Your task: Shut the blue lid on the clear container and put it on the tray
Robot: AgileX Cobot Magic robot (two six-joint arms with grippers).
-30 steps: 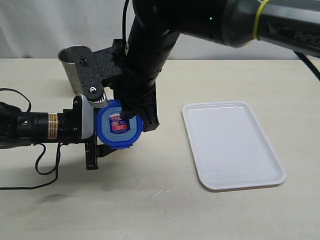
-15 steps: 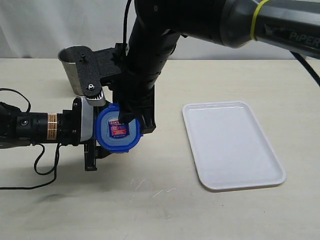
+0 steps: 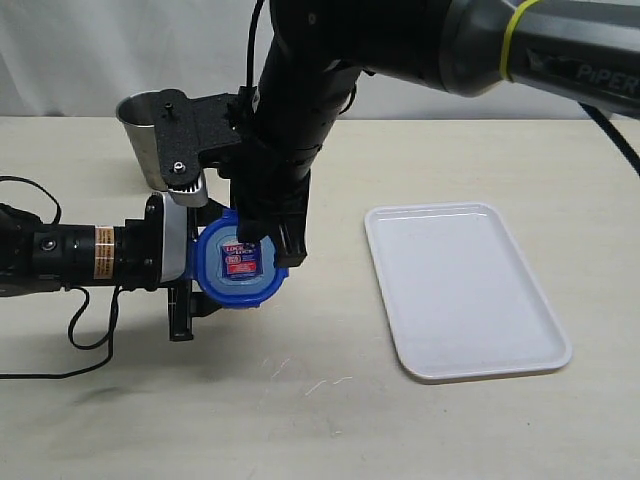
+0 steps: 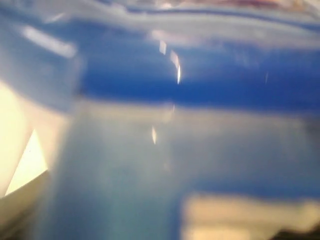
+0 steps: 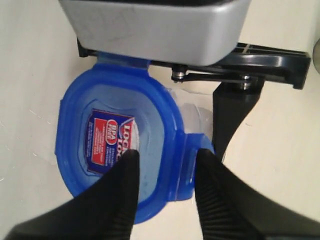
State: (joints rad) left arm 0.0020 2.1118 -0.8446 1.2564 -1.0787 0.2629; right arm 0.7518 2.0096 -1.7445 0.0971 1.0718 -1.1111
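Note:
My left gripper (image 3: pixel 196 256) is shut on the clear container (image 4: pixel 125 175) and holds it upright above the table. The container's mouth faces up with the blue lid (image 3: pixel 240 265) sitting on it, red-and-white sticker showing. In the exterior view the lid hides the container's body. The left wrist view is a close blur of blue lid (image 4: pixel 200 80) and translucent wall. My right gripper (image 5: pixel 167 157) reaches down at the lid (image 5: pixel 115 145), partly closed, one finger over the lid's face and the other just outside a side flap. The white tray (image 3: pixel 465 290) lies to the right.
A grey metal cup (image 3: pixel 150 130) stands at the back left, just behind the right arm's black wrist bracket (image 3: pixel 200 135). A cable loops over the table at the left near the left arm (image 3: pixel 70 255).
The right gripper's fingers have drawn closer together around the lid's flap. The lid has shifted slightly down and to the right.

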